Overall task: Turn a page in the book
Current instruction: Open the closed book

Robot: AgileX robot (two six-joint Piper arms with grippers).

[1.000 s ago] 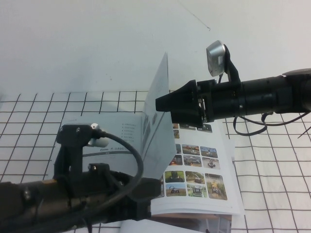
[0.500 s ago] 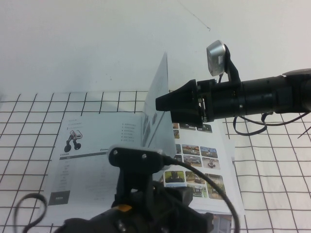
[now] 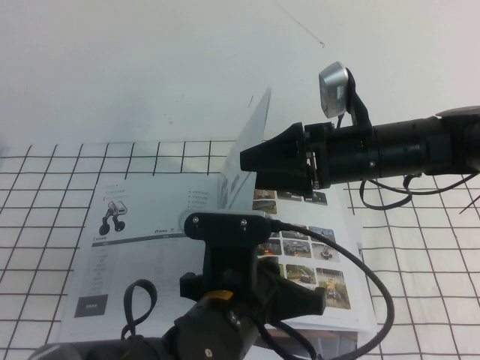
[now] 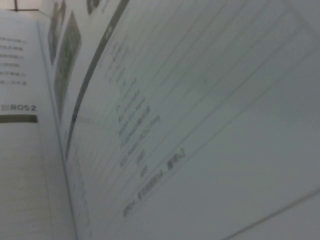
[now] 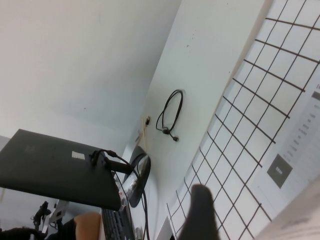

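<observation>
The book (image 3: 112, 270) lies open on the gridded cloth. The page (image 3: 253, 124) stands nearly upright over the spine. My right gripper (image 3: 244, 160) reaches in from the right and is shut on the page's outer edge, holding it up. My left gripper (image 3: 300, 296) is low at the front of the book, by the page's lower part; its camera mount (image 3: 225, 225) hides most of it. The left wrist view shows the page's table side (image 4: 200, 100) very close, with no fingers. The right wrist view shows one dark finger (image 5: 197, 210) and the page's edge (image 5: 300, 220).
The left leaf carries a white two-wheeled robot (image 3: 116, 214). The right leaf carries a grid of colour photos (image 3: 330, 277). The white black-gridded cloth (image 3: 427, 262) covers the table. The right arm (image 3: 405, 154) spans the right side above the book.
My left arm has swung from the bottom left to the bottom centre, in front of the raised page. The page's top has tipped slightly right. The right arm has not moved.
</observation>
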